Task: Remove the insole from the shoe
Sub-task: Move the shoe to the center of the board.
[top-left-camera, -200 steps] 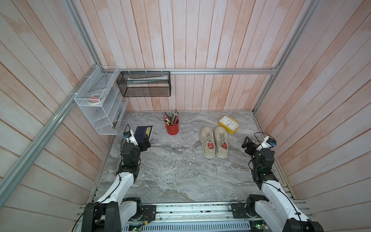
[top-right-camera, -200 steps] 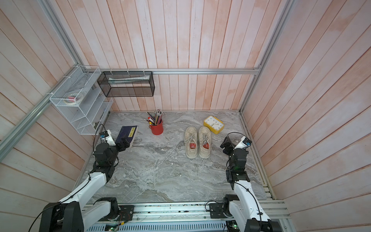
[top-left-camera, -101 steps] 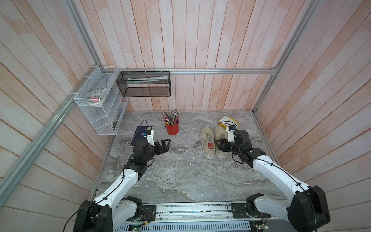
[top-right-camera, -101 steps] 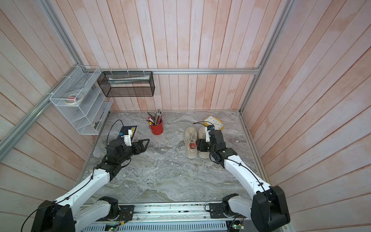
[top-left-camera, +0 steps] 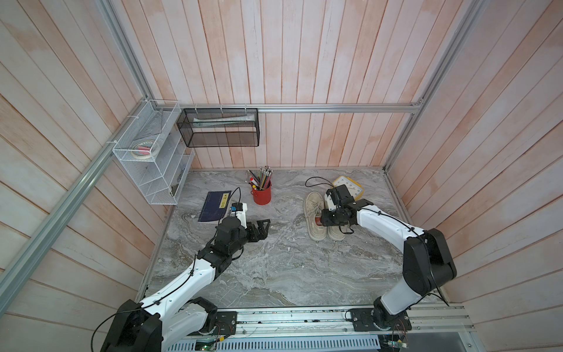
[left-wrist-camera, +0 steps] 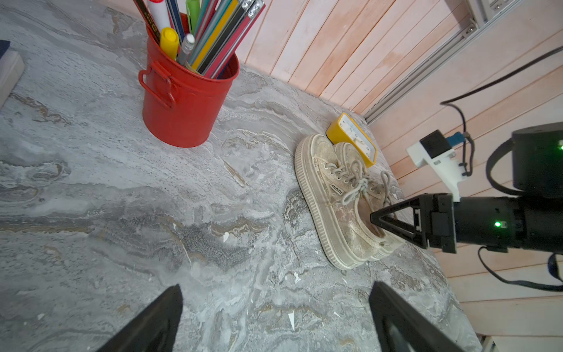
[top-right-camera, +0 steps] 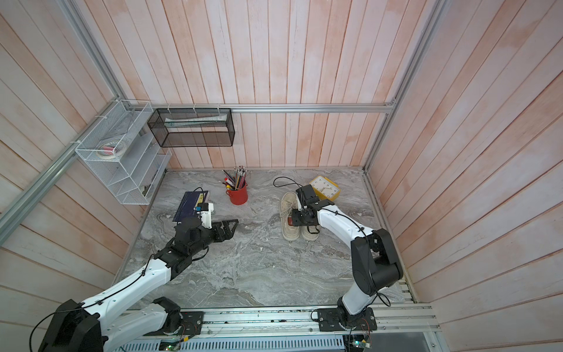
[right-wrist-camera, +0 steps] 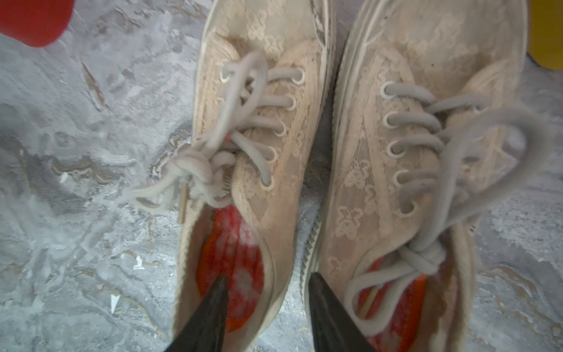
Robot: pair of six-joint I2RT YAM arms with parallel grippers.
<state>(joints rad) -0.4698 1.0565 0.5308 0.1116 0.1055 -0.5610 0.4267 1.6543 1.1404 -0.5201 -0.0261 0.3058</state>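
Two beige lace-up shoes stand side by side on the marble table. The left shoe shows a red insole in its opening. Another red insole lies in the right shoe. My right gripper points down at the left shoe's heel opening, jaws partly apart. One finger hangs over the red insole, the other sits in the gap between the shoes, with the shoe's inner wall between them. My left gripper hovers wide open over bare table, well left of the shoes.
A red cup of pencils stands behind my left gripper, with a dark blue notebook to its left. A yellow clock lies just behind the shoes. A white wire rack and a black mesh basket hang on the walls.
Both arms swung out from the front corners toward the middle. The right gripper came over the shoes and its jaws narrowed around the left shoe's inner wall. The left gripper stayed open.
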